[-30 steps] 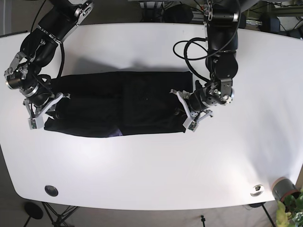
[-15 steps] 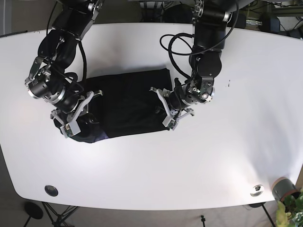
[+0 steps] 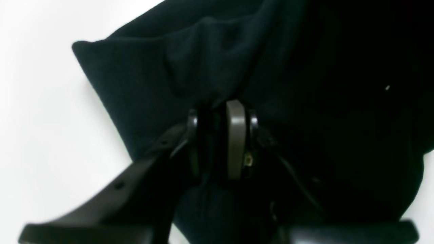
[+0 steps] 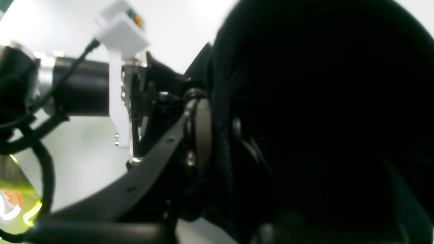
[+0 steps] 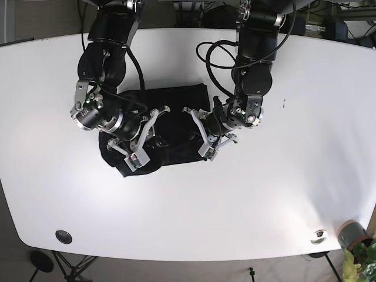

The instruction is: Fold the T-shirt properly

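Note:
The black T-shirt (image 5: 176,106) lies bunched in a short, thick bundle at the middle of the white table. My left gripper (image 5: 201,134) is at the bundle's right end. In the left wrist view this gripper (image 3: 217,113) is shut on a pinch of the T-shirt (image 3: 142,78). My right gripper (image 5: 147,134) is over the bundle's left half, close to the left one. In the right wrist view the right gripper (image 4: 218,132) is shut on a thick fold of the T-shirt (image 4: 322,84), whose dark cloth hides the far finger.
The white table (image 5: 282,194) extends on all sides of the shirt. A black round fitting (image 5: 63,237) sits near the front left edge, a metal one (image 5: 319,236) and a grey pot (image 5: 352,234) with a plant at the front right. The left arm's white camera mount (image 4: 118,51) is close to my right gripper.
My right gripper has carried the shirt's left end rightward toward the middle, shortening the cloth into a bundle. My left gripper has shifted a little to the left with its end.

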